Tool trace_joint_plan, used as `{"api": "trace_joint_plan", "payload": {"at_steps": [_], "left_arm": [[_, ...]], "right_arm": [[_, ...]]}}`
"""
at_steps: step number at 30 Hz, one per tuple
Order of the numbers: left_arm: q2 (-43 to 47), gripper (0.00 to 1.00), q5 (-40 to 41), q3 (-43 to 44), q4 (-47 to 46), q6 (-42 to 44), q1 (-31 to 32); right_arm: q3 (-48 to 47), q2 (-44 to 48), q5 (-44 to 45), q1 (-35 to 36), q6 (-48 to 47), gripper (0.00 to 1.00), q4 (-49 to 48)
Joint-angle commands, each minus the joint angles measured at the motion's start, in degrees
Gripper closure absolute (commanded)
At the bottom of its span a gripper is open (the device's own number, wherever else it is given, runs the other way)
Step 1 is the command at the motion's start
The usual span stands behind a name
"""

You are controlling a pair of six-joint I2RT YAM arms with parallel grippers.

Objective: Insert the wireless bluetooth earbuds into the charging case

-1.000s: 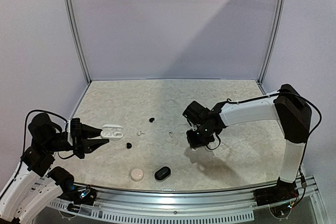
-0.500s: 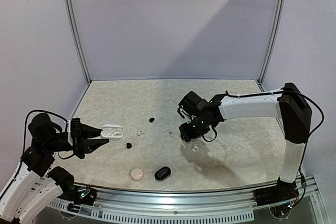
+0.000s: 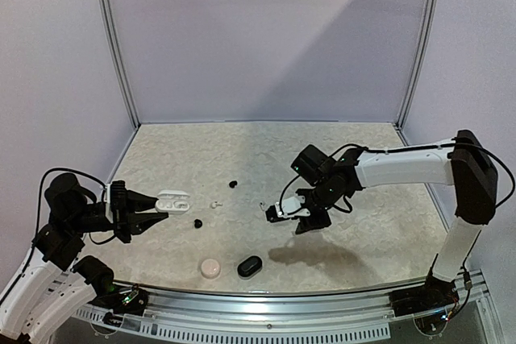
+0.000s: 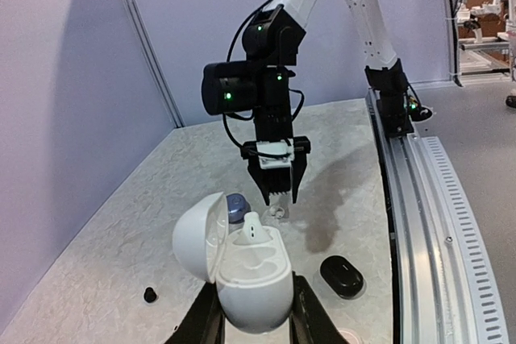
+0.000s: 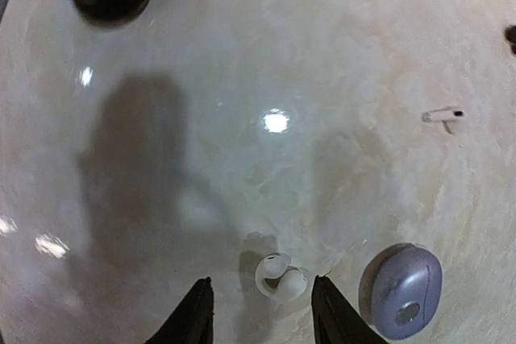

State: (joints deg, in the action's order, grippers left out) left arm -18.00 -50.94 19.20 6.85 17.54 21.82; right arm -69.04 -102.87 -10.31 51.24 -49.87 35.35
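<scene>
While the left gripper (image 4: 255, 316) squeezes the open white charging case (image 4: 254, 279) from both sides, a seated bud (image 4: 253, 228) pokes up from the case's far pocket. The right gripper (image 5: 262, 296) hangs well to the right of the charging case. Its fingers are a bit apart and hold nothing. A loose white bud (image 5: 280, 277) lies on the table (image 3: 363, 231) under the gap between them. A grey-blue piece (image 5: 407, 292) sits out there too, also well right of the charging case. A black case (image 3: 250, 266) lies right of the charging case, nearer the arm bases.
</scene>
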Motion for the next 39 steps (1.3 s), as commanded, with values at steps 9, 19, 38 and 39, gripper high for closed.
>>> {"api": "trace_joint_plan", "payload": {"at_steps": [9,19,38,39], "left_arm": [[-0.7,1.00,0.7,0.1,1.6,1.5,-0.6],[-1.3,1.00,0.7,0.1,1.6,1.5,-0.6],[-1.3,1.00,0.2,-0.2,1.8,1.4,-0.6],[-1.3,1.00,0.2,-0.2,1.8,1.4,-0.6]], "right_arm": [[5.4,-1.3,7.4,-0.4,-20.7,0.70,-2.4],[5.1,-3.1,6.6,-0.4,-20.5,0.73,-5.6],[-0.1,-6.3,7.6,0.5,-19.1,0.78,-8.1],[-0.4,-6.7,7.7,0.6,-19.1,0.78,-8.0]]}}
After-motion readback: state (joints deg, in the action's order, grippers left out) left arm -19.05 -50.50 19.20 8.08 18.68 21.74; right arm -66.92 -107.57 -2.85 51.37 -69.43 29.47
